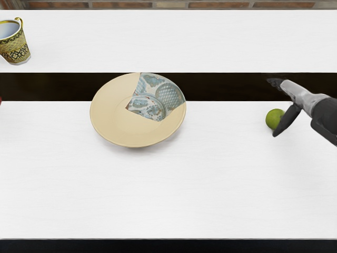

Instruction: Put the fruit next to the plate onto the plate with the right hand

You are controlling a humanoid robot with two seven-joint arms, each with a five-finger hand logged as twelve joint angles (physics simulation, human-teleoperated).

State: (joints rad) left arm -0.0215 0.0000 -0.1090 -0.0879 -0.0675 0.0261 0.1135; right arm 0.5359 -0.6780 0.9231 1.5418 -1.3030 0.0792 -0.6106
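Reaching step: right hand (295, 103), fingers spread and empty, just beside green fruit (274, 118); next, likely: enclose it, carry to plate (111, 122).

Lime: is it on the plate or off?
Off. The lime lies on the table right of the plate, beside the right robot hand.

No text, label or number can be read anywhere.
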